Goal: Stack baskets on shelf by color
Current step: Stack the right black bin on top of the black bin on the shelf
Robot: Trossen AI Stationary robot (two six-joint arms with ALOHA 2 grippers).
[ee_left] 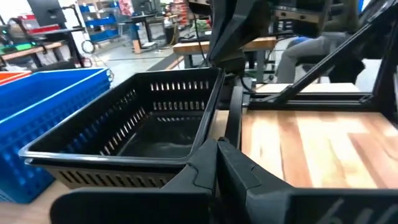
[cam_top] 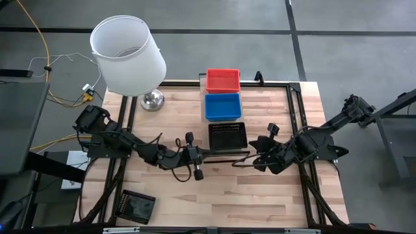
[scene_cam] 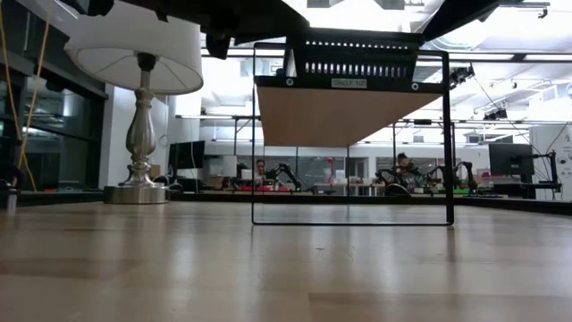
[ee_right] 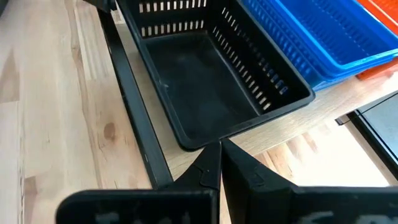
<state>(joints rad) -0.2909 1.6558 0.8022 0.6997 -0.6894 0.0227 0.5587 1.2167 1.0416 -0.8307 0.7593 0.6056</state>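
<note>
The shelf (cam_top: 255,85) runs from the table's far edge toward its middle. On it stand a red basket (cam_top: 223,80) at the far end, a blue basket (cam_top: 223,106) and a black basket (cam_top: 227,135) at the near end. My left gripper (cam_top: 208,154) is shut, with its tips at the black basket's near left corner (ee_left: 198,148). My right gripper (cam_top: 250,157) is shut, with its tips at the basket's right rim near the near right corner (ee_right: 200,142). In the low view the black basket (scene_cam: 357,55) sits on the shelf's top (scene_cam: 349,112). My left gripper comes level from the table's left, its shut fingertips (ee_left: 217,149) right at the black basket's near left corner; whether they touch it I cannot tell. My right gripper comes slanting down from the table's right, its shut fingertips (ee_right: 219,149) at the basket's right rim; whether they touch it I cannot tell.
A lamp with a white shade (cam_top: 127,55) stands at the table's far left. A second black basket (cam_top: 134,207) lies at the near left corner. The tabletop (cam_top: 227,195) stretches between the grippers and the near edge. Cables trail off the left side.
</note>
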